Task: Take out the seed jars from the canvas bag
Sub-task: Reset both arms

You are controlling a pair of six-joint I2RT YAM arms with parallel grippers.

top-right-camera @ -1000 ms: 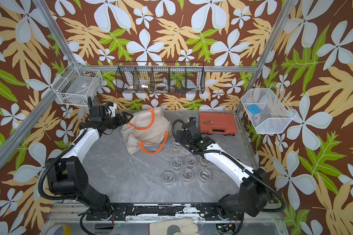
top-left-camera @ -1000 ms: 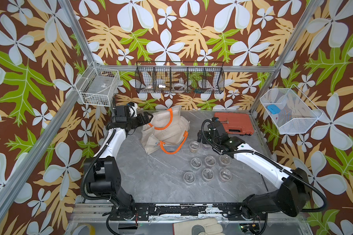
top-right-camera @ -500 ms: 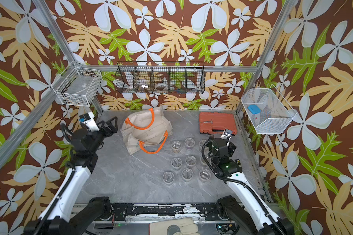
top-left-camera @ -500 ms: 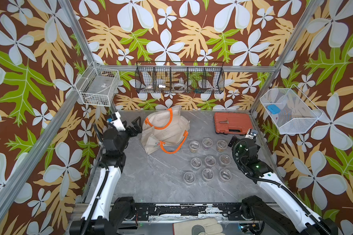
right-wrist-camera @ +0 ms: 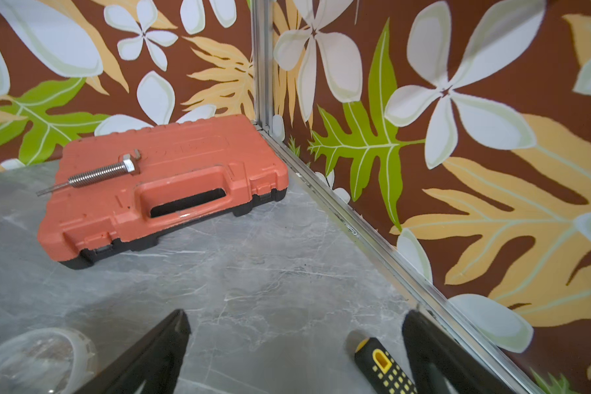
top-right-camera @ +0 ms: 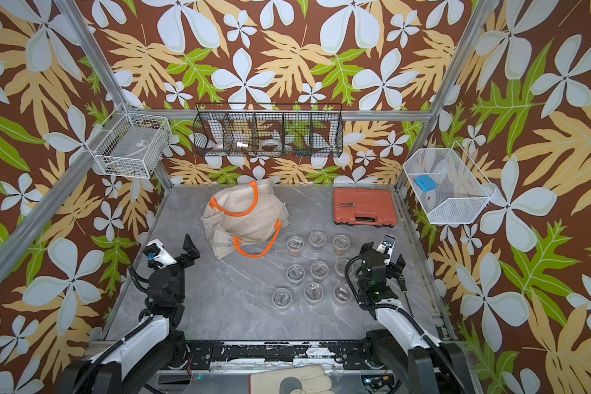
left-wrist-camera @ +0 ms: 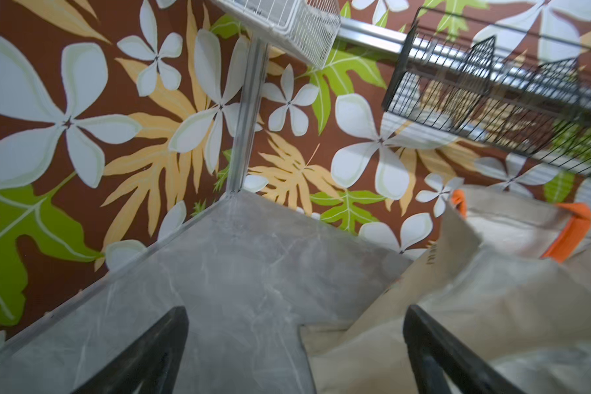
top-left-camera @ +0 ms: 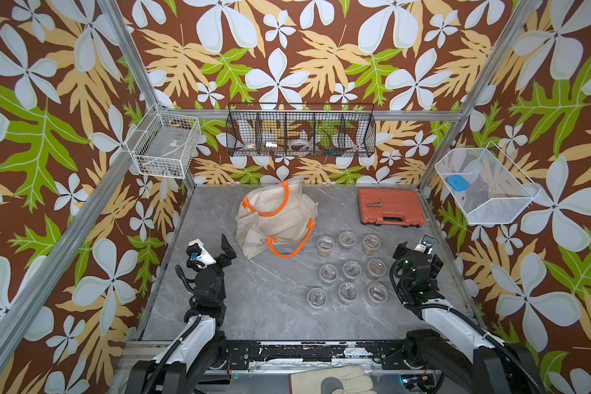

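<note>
Grey marbled worktop (top-left-camera: 253, 307) inside a cell walled with floral print, shown in both top views.

Canvas bag (top-left-camera: 280, 218): beige cloth, slumped on the worktop toward the back, a little left of centre. One orange handle arches over its top. The other orange handle (top-left-camera: 289, 252) lies looped on the worktop at its near edge.

Seed jars (top-left-camera: 352, 270): nine, lids on, upright on the bare worktop in three rows of three, to the right of the bag and nearer the robot. All nine stand outside the bag. The back-left jar (top-left-camera: 325, 245) is near the looped handle but apart from it.

Left pincer (left-wrist-camera: 297, 312): jaws spread wide, nothing between them, held over the left part of the worktop near the bag's near-left corner. In the left wrist view, cloth fills the space beyond one black finger (left-wrist-camera: 434, 348).

Right pincer (right-wrist-camera: 296, 315): jaws likewise wide apart and empty, at the right side of the worktop beside the jar grid, facing the back right corner.

Tool case (right-wrist-camera: 164, 184): orange-red, closed, lying flat at the back right, with a steel bolt (right-wrist-camera: 106, 172) resting on its lid.

Screwdriver (right-wrist-camera: 384, 368): black and yellow handle, on the worktop close to the right pincer by the side rail.

Black wire basket (top-left-camera: 301, 131): hangs on the back wall.
</note>
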